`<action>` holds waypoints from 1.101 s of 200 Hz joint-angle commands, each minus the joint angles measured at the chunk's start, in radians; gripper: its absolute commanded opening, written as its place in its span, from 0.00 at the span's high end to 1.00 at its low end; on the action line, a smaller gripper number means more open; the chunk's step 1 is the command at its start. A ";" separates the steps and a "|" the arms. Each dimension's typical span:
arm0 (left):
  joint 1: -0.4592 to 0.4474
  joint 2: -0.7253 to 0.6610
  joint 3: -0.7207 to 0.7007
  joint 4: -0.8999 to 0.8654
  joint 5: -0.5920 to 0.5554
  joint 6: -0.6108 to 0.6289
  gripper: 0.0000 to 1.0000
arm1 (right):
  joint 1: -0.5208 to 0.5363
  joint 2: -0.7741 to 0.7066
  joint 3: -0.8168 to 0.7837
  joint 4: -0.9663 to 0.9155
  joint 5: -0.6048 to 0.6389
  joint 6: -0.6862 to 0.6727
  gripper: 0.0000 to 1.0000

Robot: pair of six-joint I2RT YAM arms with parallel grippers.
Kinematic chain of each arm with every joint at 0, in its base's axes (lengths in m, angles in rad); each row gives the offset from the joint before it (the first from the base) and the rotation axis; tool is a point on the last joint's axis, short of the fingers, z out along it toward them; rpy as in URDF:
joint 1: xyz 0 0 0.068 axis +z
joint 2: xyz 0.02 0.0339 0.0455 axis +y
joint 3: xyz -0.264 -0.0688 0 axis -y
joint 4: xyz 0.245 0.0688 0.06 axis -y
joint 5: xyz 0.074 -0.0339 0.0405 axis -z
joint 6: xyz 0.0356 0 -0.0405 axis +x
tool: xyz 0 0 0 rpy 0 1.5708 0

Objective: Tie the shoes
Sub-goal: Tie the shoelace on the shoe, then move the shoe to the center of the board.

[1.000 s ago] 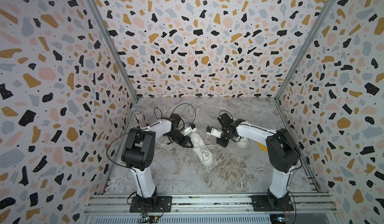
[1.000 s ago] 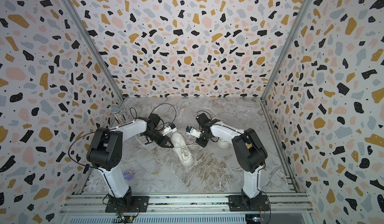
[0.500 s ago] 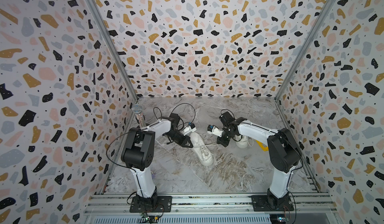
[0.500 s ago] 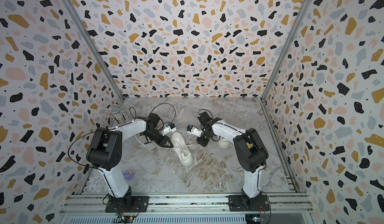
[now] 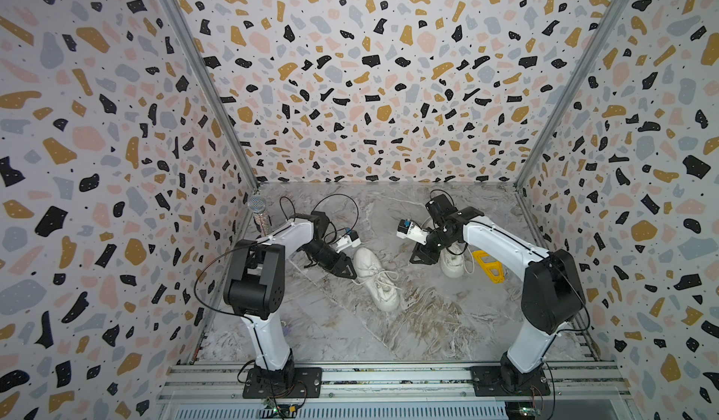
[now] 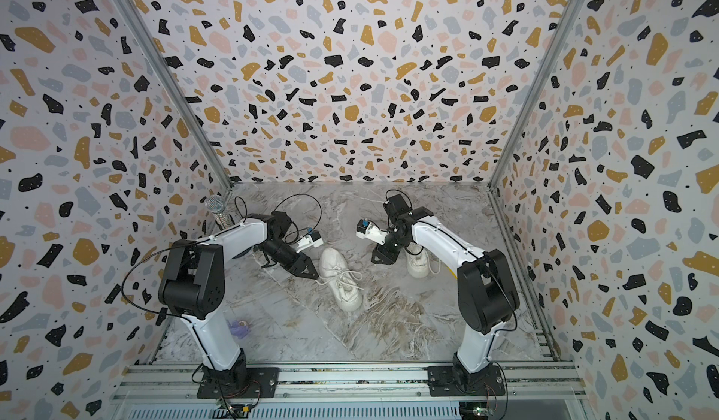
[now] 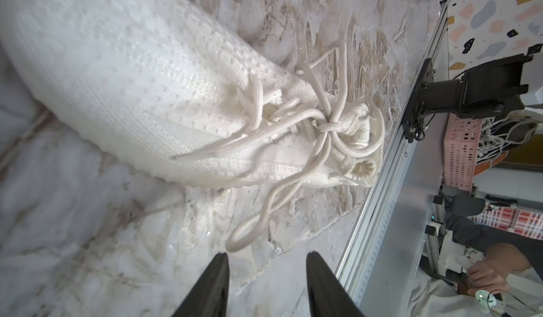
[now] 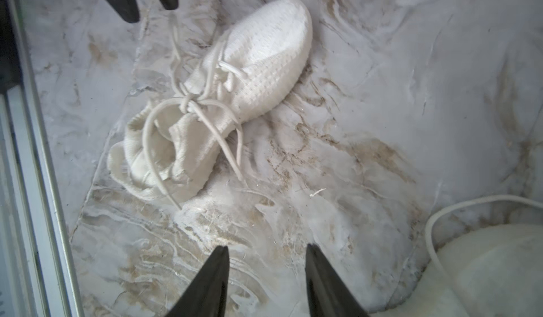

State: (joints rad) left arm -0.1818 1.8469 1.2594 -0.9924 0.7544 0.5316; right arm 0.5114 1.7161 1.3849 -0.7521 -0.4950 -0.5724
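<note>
One shoe [image 5: 376,278] [image 6: 341,280] lies near the middle of the table [image 5: 428,328] [image 6: 389,332], its heel end nearer the front rail. In the left wrist view this shoe [image 7: 141,95] has its laces [image 7: 329,128] drawn into a knot with loops. One long loop [image 7: 249,227] trails off the shoe onto the table and ends just in front of the left jaws. In the right wrist view the same shoe [image 8: 249,74] shows the knot above its collar.

The second shoe [image 5: 453,261] [image 6: 418,261] stands farther right, partly under the right arm [image 5: 502,243] [image 6: 439,239]. A loose lace [image 8: 432,230] curves beside it [image 8: 484,274].

The left jaws stand open with nothing between them, low over the table and just beside the middle shoe at the end of the left arm [image 5: 288,235] [image 6: 241,239]. The right jaws are also open and empty, between the two shoes and close to the second one.

A yellow piece [image 5: 488,267] lies just right of the second shoe. A microphone [image 5: 257,211] [image 6: 215,208] stands in the far left corner, and a small purple thing [image 6: 239,327] lies by the left arm's base.
</note>
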 commanded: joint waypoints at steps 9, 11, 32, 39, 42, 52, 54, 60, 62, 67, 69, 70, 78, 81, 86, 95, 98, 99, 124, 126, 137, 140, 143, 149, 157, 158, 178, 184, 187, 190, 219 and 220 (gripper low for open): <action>0.039 -0.089 0.040 -0.055 0.008 0.046 0.50 | 0.055 -0.043 -0.031 -0.004 -0.094 -0.051 0.43; 0.042 -0.093 0.039 -0.055 0.004 0.046 0.50 | 0.060 -0.043 -0.034 -0.003 -0.091 -0.052 0.43; 0.079 -0.136 0.041 -0.051 -0.031 0.047 0.48 | 0.134 -0.019 -0.057 0.022 -0.050 -0.058 0.38; 0.093 -0.149 0.040 -0.046 -0.045 0.043 0.47 | 0.153 -0.006 -0.063 0.040 -0.036 -0.048 0.37; 0.099 -0.155 0.039 -0.045 -0.050 0.042 0.47 | 0.160 -0.001 -0.063 0.047 -0.030 -0.042 0.37; 0.117 -0.172 0.034 -0.038 -0.070 0.036 0.46 | 0.184 0.021 -0.059 0.059 -0.017 -0.037 0.36; 0.121 -0.175 0.034 -0.034 -0.073 0.034 0.46 | 0.189 0.026 -0.058 0.062 -0.013 -0.036 0.36; 0.131 -0.182 0.029 -0.031 -0.082 0.029 0.44 | 0.203 0.040 -0.055 0.075 0.007 -0.031 0.35; 0.134 -0.186 0.027 -0.027 -0.083 0.028 0.44 | 0.208 0.044 -0.054 0.080 0.016 -0.027 0.35; 0.140 -0.189 0.025 -0.020 -0.088 0.024 0.44 | 0.218 0.057 -0.051 0.090 0.037 -0.023 0.35; 0.143 -0.191 0.024 -0.019 -0.089 0.023 0.44 | 0.223 0.062 -0.049 0.092 0.045 -0.023 0.35; 0.144 -0.191 0.023 -0.019 -0.090 0.022 0.44 | 0.225 0.065 -0.047 0.093 0.048 -0.023 0.35; 0.150 -0.195 0.021 -0.018 -0.090 0.021 0.43 | 0.238 0.087 -0.041 0.102 0.077 -0.024 0.35; 0.152 -0.195 0.021 -0.018 -0.089 0.022 0.43 | 0.242 0.096 -0.037 0.109 0.086 -0.021 0.35; 0.154 -0.197 0.019 -0.018 -0.086 0.022 0.43 | 0.246 0.109 -0.034 0.122 0.107 -0.011 0.35; 0.157 -0.198 0.019 -0.017 -0.083 0.022 0.43 | 0.256 0.137 -0.022 0.132 0.144 0.007 0.36; 0.157 -0.198 0.020 -0.016 -0.083 0.023 0.43 | 0.258 0.148 -0.013 0.135 0.154 0.014 0.37; 0.156 -0.198 0.020 -0.016 -0.084 0.024 0.43 | 0.258 0.153 -0.011 0.135 0.157 0.016 0.37; 0.164 -0.195 0.018 -0.009 -0.091 0.020 0.42 | 0.275 0.217 0.031 0.204 0.256 0.162 0.44; 0.166 -0.195 0.016 -0.009 -0.092 0.020 0.42 | 0.276 0.220 0.034 0.212 0.272 0.180 0.45; 0.173 -0.194 0.014 -0.005 -0.092 0.018 0.42 | 0.276 0.251 0.064 0.230 0.307 0.260 0.52; 0.175 -0.194 0.013 -0.005 -0.093 0.017 0.42 | 0.277 0.259 0.074 0.233 0.322 0.287 0.54; 0.178 -0.194 0.014 -0.003 -0.096 0.016 0.42 | 0.277 0.266 0.081 0.234 0.332 0.311 0.55; 0.184 -0.195 0.012 -0.002 -0.100 0.011 0.42 | 0.277 0.278 0.096 0.244 0.341 0.351 0.60; 0.192 -0.192 0.012 -0.002 -0.105 0.007 0.42 | 0.277 0.289 0.105 0.267 0.354 0.401 0.65; 0.194 -0.192 0.013 -0.002 -0.105 0.006 0.42 | 0.277 0.290 0.106 0.271 0.356 0.404 0.66; 0.220 -0.190 0.015 -0.001 -0.125 -0.003 0.42 | 0.276 0.326 0.141 0.325 0.415 0.485 0.75; 0.229 -0.191 0.017 0.000 -0.129 -0.007 0.42 | 0.276 0.347 0.174 0.314 0.438 0.498 0.76; 0.234 -0.191 0.017 0.002 -0.132 -0.010 0.42 | 0.274 0.360 0.195 0.308 0.451 0.508 0.77; 0.238 -0.192 0.019 0.002 -0.134 -0.012 0.42 | 0.272 0.373 0.213 0.298 0.462 0.518 0.78; 0.279 -0.214 0.021 0.009 -0.129 -0.025 0.42 | 0.233 0.477 0.379 0.260 0.495 0.597 0.81; 0.280 -0.215 0.021 0.009 -0.130 -0.025 0.42 | 0.231 0.481 0.386 0.257 0.495 0.599 0.81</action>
State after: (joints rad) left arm 0.0708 1.6630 1.2751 -0.9894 0.6239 0.5213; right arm 0.7879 2.1170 1.6455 -0.5823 -0.1226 -0.0937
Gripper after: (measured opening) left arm 0.581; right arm 0.194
